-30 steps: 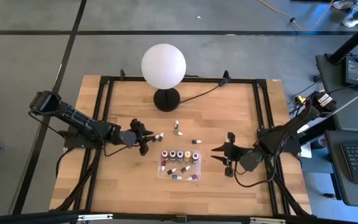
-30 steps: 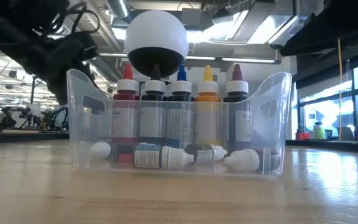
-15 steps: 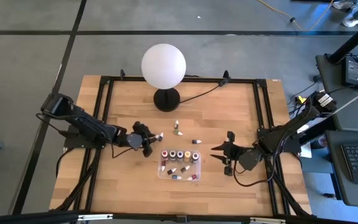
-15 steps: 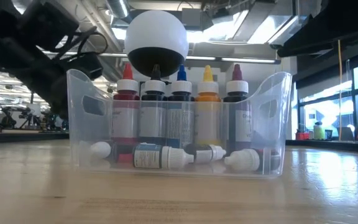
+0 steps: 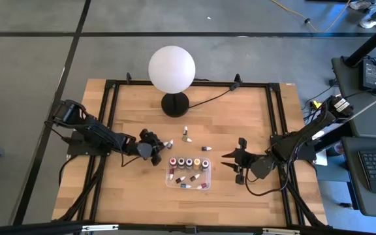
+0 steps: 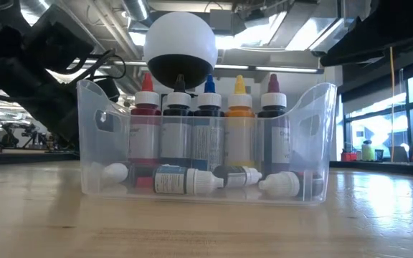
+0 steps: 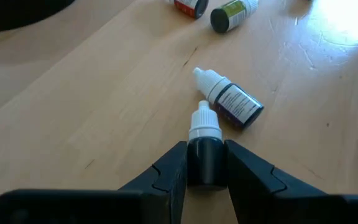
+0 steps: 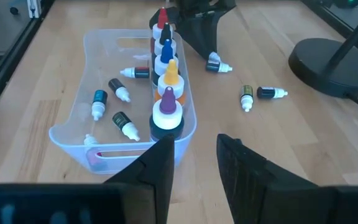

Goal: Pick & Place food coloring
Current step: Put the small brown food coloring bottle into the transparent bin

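My left gripper (image 5: pixel 151 147) is low over the table, left of the clear tray (image 5: pixel 203 184), and is shut on a small dark food coloring bottle (image 7: pixel 204 158) with a white cap. Just ahead of that cap, another small bottle (image 7: pixel 230 99) lies on its side on the wood. Three more loose bottles (image 5: pixel 187 135) (image 5: pixel 205 148) lie farther off. The tray holds a row of upright bottles (image 5: pixel 188 162) and several lying ones (image 5: pixel 185 178). My right gripper (image 5: pixel 235 163) hangs open to the tray's right, with nothing between its fingers (image 8: pixel 160 158). My left gripper pinches the dark body of the bottle (image 7: pixel 205 167) between its two fingers. The fingers slant down from the table's left and lie along the bottle. The white cap (image 7: pixel 204 122) sticks out past the fingertips. Whether the bottle touches the table I cannot tell.
A white globe lamp (image 5: pixel 172 68) on a black base (image 5: pixel 175 104) stands at the far middle, its cord running off to the right. Black frame rails (image 5: pixel 109 130) run along the table's left and right sides. Bare wood lies in front of the tray.
My left gripper has sunk toward the table. It has stayed shut on the dark bottle.
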Controlling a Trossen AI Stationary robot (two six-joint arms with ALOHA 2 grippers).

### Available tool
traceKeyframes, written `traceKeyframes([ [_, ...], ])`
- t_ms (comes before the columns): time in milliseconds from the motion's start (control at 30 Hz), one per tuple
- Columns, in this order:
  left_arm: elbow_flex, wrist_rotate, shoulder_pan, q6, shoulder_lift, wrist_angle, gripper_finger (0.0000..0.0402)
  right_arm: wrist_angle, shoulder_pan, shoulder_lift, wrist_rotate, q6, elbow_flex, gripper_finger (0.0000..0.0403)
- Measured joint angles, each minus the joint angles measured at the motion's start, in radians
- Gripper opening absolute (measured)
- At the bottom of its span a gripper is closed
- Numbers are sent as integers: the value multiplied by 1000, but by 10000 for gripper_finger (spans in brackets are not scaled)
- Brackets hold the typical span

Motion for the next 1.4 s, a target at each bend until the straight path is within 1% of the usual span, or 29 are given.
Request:
traceKeyframes([
  [333,-1,1,0,-10,0,-8,102,-2,0,0,-2,2,0,124],
  [467,-1,19,1,20,0,-7,95,-3,0,0,-2,2,0,124],
  [667,-1,36,1,22,0,-3,80,-7,0,0,-2,1,0,124],
  [833,0,38,0,22,-1,-4,82,-33,0,0,-2,8,0,124],
  [933,-1,60,0,39,-21,-16,81,-40,0,0,-2,8,0,124],
  [1000,-3,71,-1,63,-48,-24,77,-40,0,0,-2,8,0,124],
  [1133,-3,61,-1,121,-136,-16,75,-40,0,0,-1,8,0,124],
  [1333,-2,53,-1,250,-313,-31,75,-40,0,0,0,8,0,124],
  [1400,-2,35,-1,294,-382,-50,73,-40,0,0,0,8,0,124],
])
